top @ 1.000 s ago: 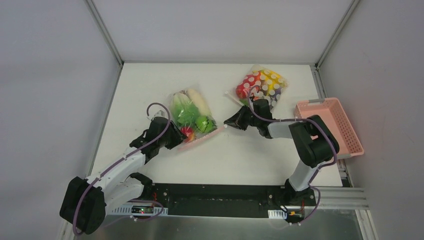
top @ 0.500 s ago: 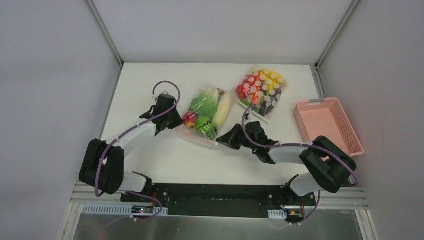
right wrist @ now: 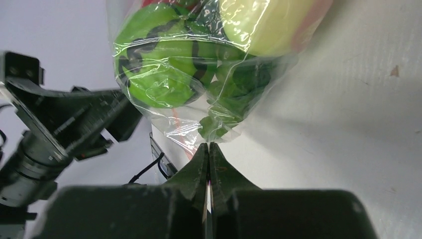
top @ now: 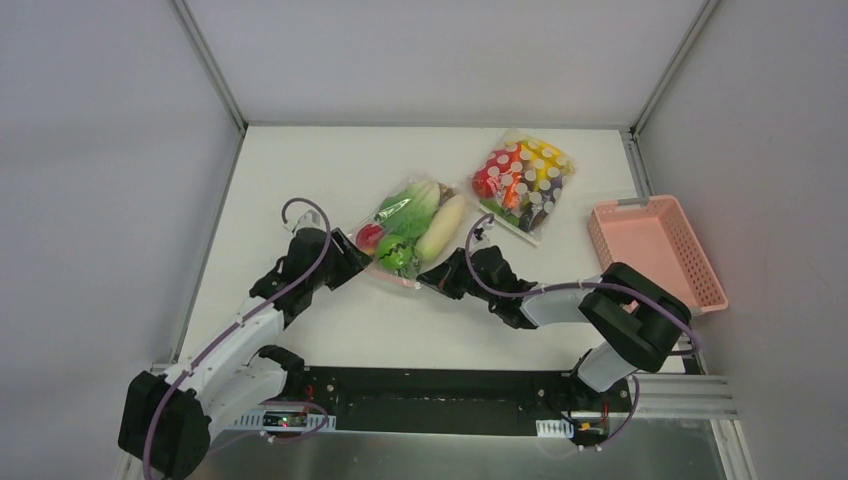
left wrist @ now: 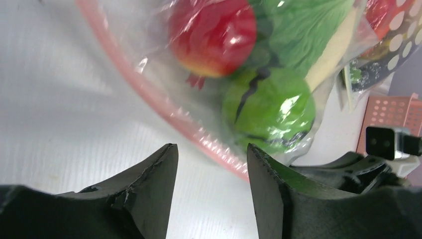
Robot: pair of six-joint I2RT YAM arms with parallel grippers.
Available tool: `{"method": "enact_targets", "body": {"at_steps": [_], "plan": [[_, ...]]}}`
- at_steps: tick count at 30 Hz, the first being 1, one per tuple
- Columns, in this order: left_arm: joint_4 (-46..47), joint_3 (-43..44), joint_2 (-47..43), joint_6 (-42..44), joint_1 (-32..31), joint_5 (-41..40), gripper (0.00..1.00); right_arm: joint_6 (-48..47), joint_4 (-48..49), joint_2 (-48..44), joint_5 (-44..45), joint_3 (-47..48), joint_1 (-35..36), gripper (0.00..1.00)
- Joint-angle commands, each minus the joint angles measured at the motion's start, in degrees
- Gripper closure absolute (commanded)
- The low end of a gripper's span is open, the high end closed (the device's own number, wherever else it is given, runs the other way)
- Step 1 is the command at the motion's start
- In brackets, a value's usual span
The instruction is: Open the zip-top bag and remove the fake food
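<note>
A clear bag with white dots lies on the far right part of the white table, packed with red, orange, yellow and purple items. A pink mesh basket sits at the table's right edge, near that bag but not touching it, its long side running at a slant. Grey walls stand around the table on three sides, and pale metal posts rise at the two far corners.

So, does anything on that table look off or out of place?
Nothing spilled or broken. Only the zip-top bag sits askew, one corner pinched and crumpled in the shut right gripper; the open left gripper hovers at its pink strip.
</note>
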Motion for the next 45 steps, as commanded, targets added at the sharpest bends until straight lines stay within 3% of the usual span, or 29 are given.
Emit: {"method": "enact_targets", "body": {"at_steps": [1,6,10,16,30,45], "plan": [[2.1,-7.3,-8.5,-9.7,-1.6,1.1,0.45,1.7,4.6,1.1,2.2,3.1,1.0,1.00],[15.4,-12.6,-7.1,-17.8,-4.2,8.1,0.45,2.4,5.2,1.7,3.2,3.6,2.2,0.99],[23.3,-13.5,-1.4,-20.7,-8.5,8.5,0.45,2.9,5.2,0.9,3.3,3.5,2.6,0.84],[27.5,-12.9,3.6,-22.0,-12.7,8.3,0.46,1.9,2.3,-2.8,3.7,1.1,2.6,0.67],[32.6,-15.4,6.7,-26.3,-15.8,5.5,0.50,2.8,3.5,-2.9,0.6,-1.4,2.5,0.68],[38.6,-15.9,10.6,-28.7,-17.3,5.3,0.92,3.4,4.3,-4.8,1.0,-4.0,2.5,0.68]]}}
